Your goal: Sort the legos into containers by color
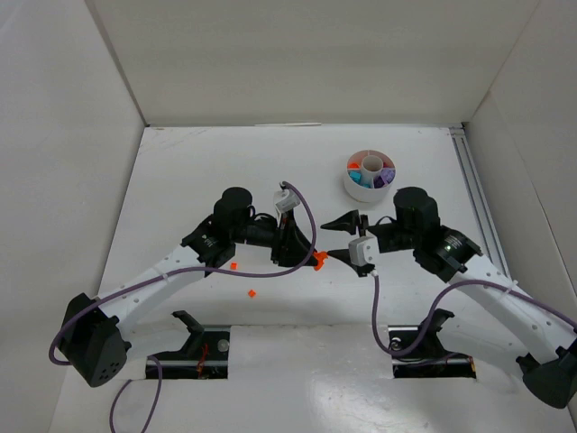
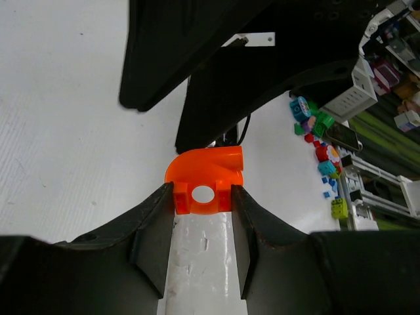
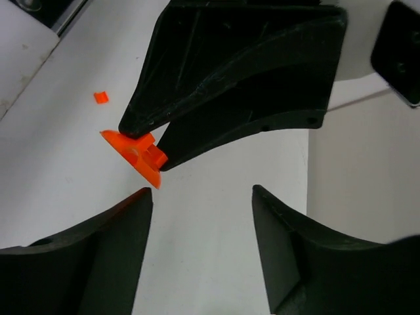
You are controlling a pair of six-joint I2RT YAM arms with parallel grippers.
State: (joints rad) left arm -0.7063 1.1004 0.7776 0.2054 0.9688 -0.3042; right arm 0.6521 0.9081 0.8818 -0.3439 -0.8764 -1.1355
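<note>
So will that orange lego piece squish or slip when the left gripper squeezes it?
Probably no squishing: the orange lego piece shows crisp edges in the left gripper, so it looks stiff. It seems light, being tiny. Smooth plastic might slip, since only its lower part is pinched.

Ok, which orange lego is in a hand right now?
The curved orange piece, pinched by the left hand; the two tiny orange bits lie loose on the table.

Orange brick (image 2: 203, 180): smooth moulded plastic with a slight sheen. Left gripper (image 2: 202, 197): fingers (image 2: 154, 243) of matt black plastic, finely scuffed. Right gripper (image 3: 201, 191): matt black plastic likewise. Table (image 2: 65, 131): white, matt, finely grained. Dish (image 1: 361, 191), at 1 o'clock in the overhead view: smooth white plastic. Cable (image 1: 375, 311): smooth purple sheath.
</note>
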